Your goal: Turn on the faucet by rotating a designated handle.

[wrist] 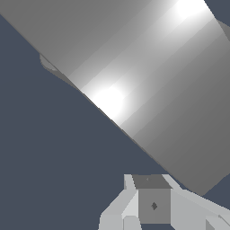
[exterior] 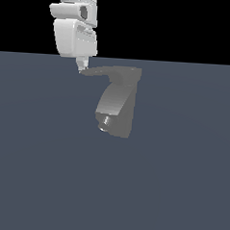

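Note:
The faucet is a chunky grey curved block standing on the dark floor, with a small shiny nozzle at its lower end. Its handle, a thin flat grey lever, sticks out from the top toward the exterior view's left and tapers to a point. My gripper hangs from the white arm right at that pointed tip, its fingers together and holding nothing. In the wrist view a broad grey faucet surface fills most of the picture, close beyond the gripper.
A flat dark blue-grey floor spreads around the faucet. The white arm links rise above the handle's tip at the upper left of the exterior view.

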Action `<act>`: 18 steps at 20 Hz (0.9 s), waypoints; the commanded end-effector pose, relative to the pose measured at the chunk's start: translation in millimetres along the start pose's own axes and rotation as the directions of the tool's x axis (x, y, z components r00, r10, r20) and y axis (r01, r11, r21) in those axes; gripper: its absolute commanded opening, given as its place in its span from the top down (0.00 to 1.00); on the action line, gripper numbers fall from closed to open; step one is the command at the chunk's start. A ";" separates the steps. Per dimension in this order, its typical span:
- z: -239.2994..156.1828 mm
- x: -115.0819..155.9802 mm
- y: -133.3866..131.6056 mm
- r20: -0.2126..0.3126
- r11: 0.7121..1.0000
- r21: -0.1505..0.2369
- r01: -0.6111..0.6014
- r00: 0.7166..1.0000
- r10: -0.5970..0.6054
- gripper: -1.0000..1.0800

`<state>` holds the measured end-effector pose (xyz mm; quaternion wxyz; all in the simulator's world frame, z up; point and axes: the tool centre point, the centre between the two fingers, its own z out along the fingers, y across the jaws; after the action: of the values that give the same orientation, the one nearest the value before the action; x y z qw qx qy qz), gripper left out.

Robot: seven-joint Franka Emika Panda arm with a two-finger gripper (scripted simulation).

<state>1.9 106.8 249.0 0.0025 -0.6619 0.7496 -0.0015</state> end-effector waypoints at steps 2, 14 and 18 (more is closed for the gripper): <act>0.0 10.8 9.1 -0.002 1.000 -0.003 -0.005 1.000 0.005 1.00; 0.1 36.8 41.3 -0.002 1.000 -0.004 -0.004 1.000 0.004 1.00; -0.2 45.9 52.4 -0.002 1.000 -0.004 -0.004 1.000 0.004 1.00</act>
<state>-50.0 74.7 249.0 0.0021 -0.6629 0.7487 -0.0011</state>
